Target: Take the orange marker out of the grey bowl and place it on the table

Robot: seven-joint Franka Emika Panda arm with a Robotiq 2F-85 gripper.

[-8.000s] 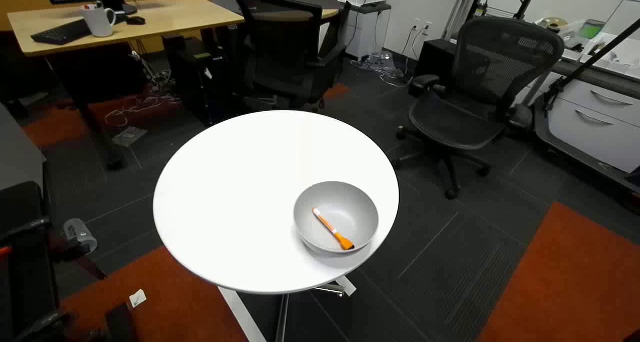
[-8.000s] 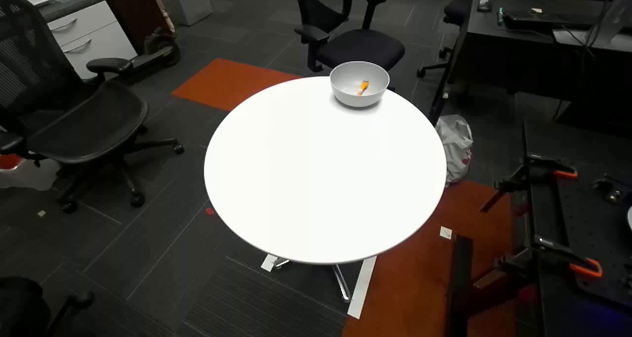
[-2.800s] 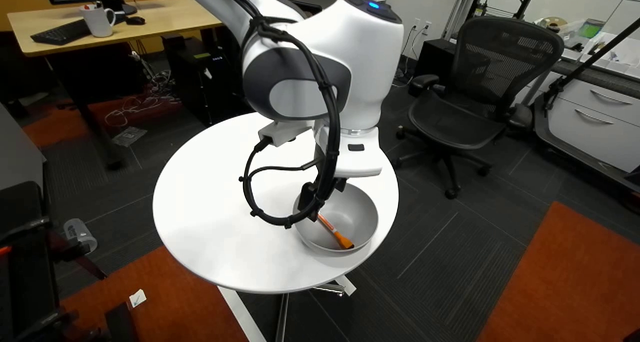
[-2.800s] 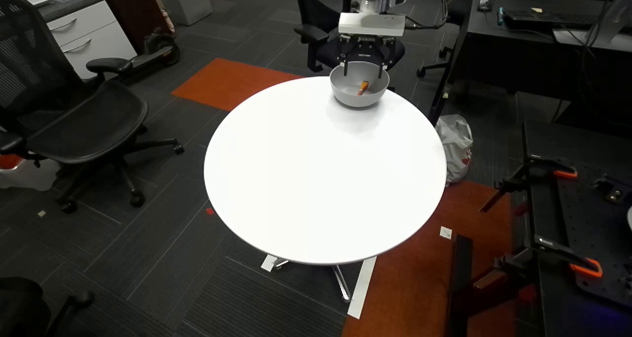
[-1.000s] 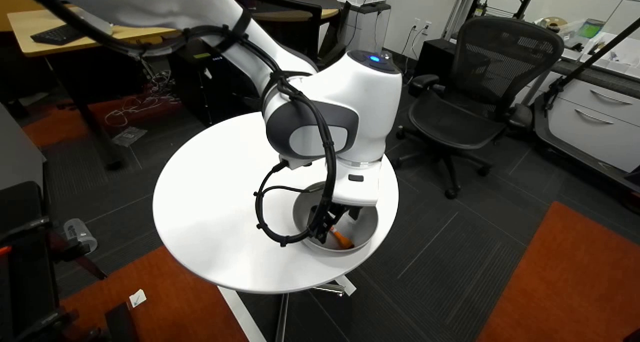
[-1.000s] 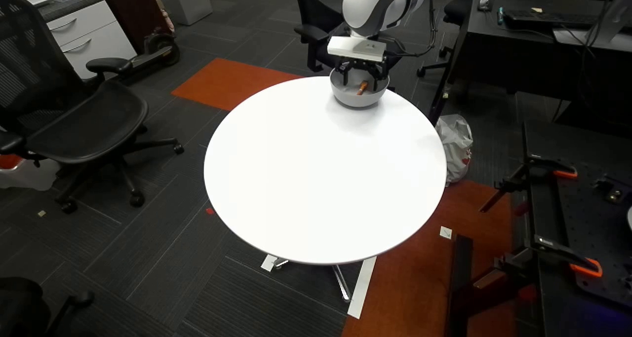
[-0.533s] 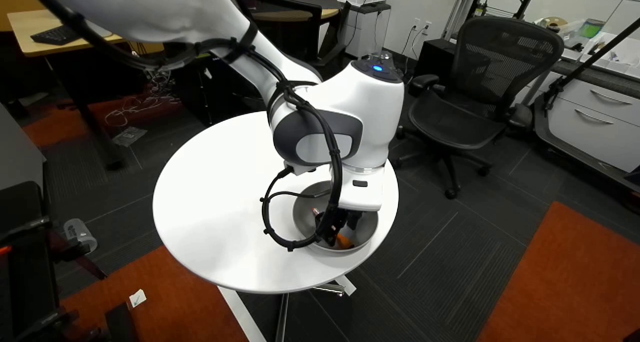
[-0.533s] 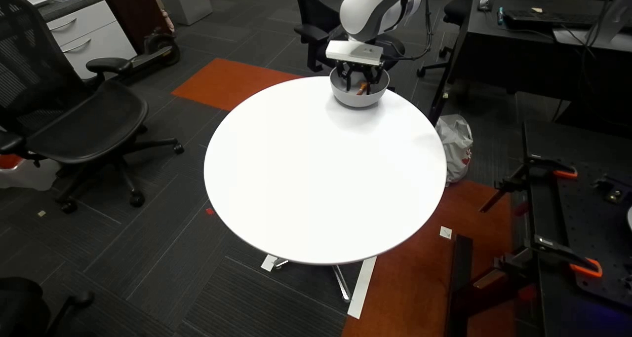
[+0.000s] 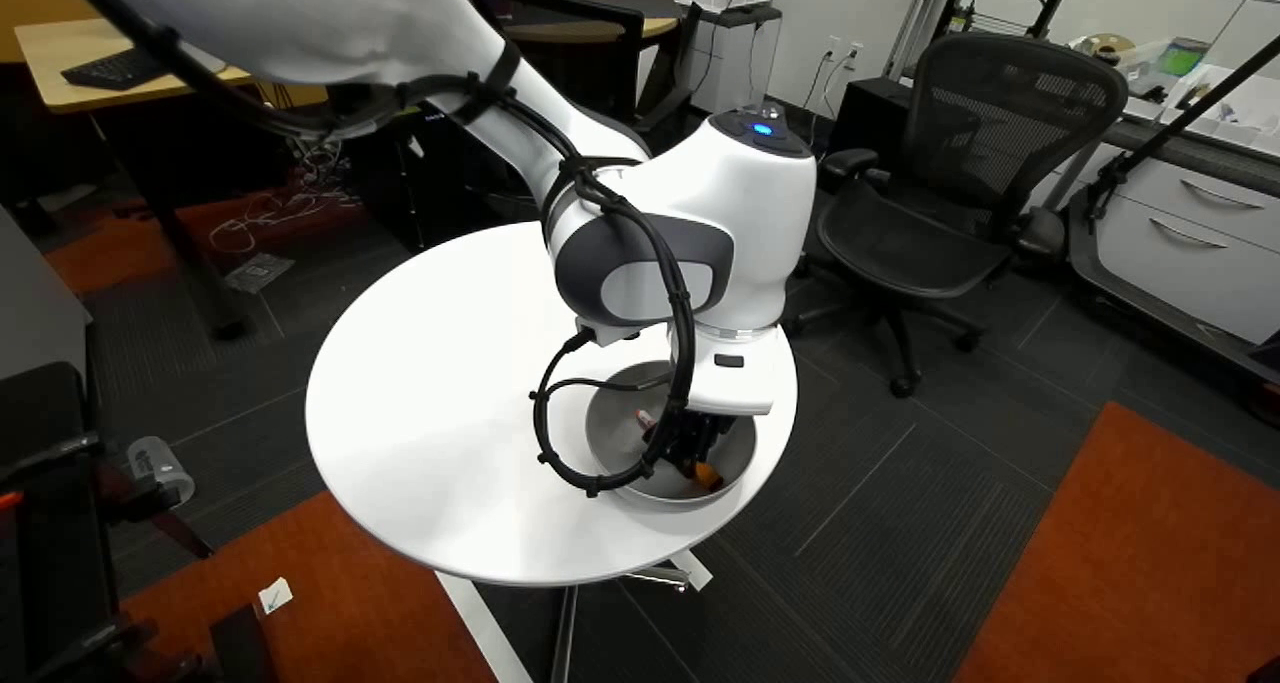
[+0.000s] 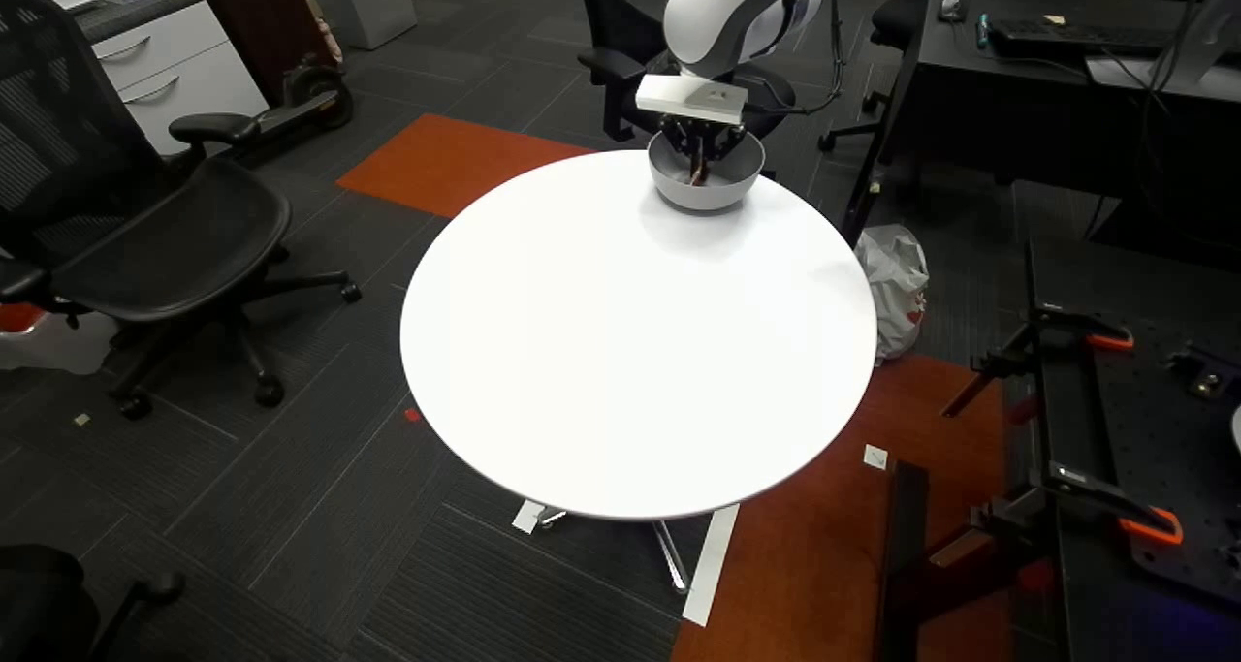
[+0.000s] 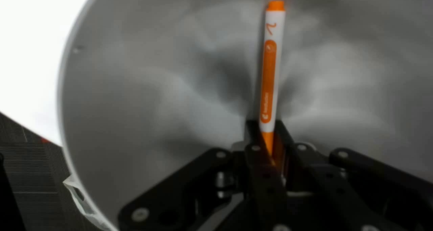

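The claw (image 11: 266, 125) is pinching the orange marker (image 11: 269, 68), jaws nearly together. Inside the grey bowl (image 11: 128, 99), the marker is pointing toward twelve o'clock in the wrist view. In an exterior view the bowl is resting near one o'clock on the desk (image 10: 630, 352).

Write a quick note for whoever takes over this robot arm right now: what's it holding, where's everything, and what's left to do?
Jaws: closed on the orange marker, down inside the grey bowl.
Marker: within the bowl; whether it touches the bowl can't be told.
Bowl: upright on the round white table, near the edge.
Done: marker grasped.
Left: lift it out, lay it on the table, open the jaws.
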